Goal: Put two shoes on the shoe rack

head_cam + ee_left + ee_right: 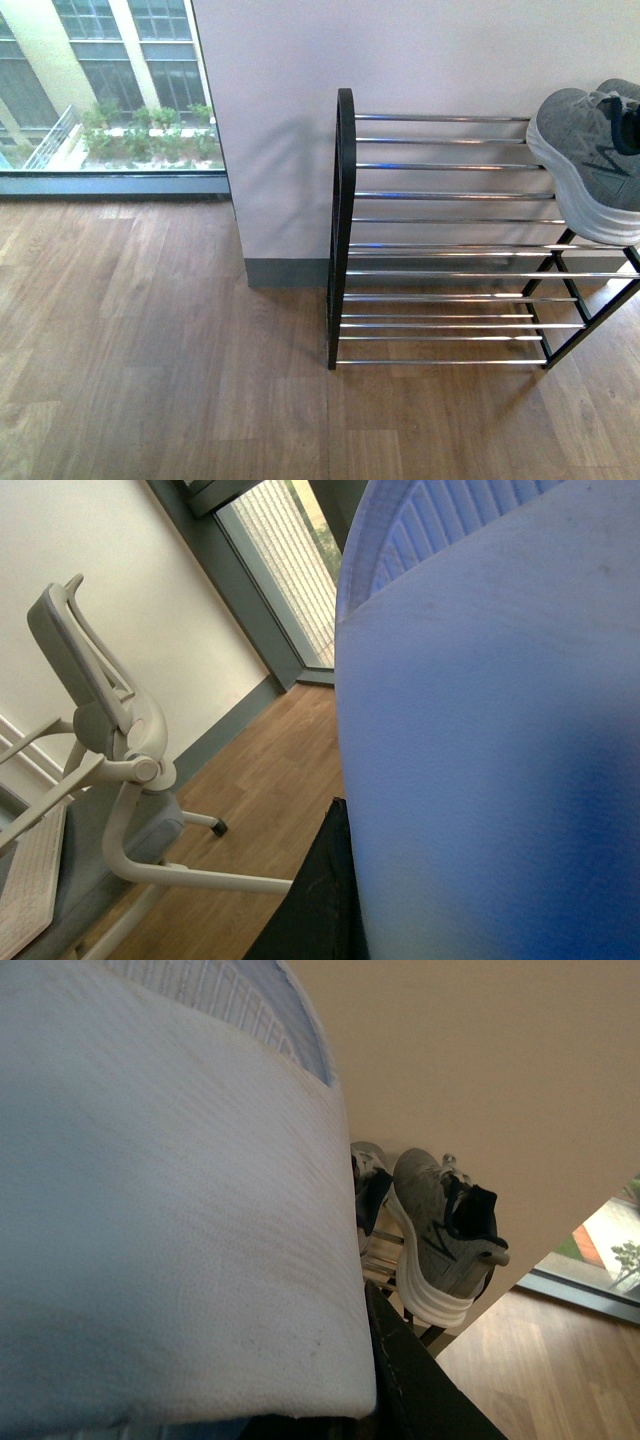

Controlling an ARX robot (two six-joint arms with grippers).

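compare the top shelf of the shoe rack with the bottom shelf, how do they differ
The top shelf carries a grey shoe at its right end; the bottom shelf carries nothing in the part that shows. The top shelf sits up by the frame's rounded corner, while the bottom shelf lies just above the wooden floor. Both are rows of shiny chrome rods held in the same black frame.

Office room: swivel chair (110, 770), wood floor (150, 350), tall window (100, 90)
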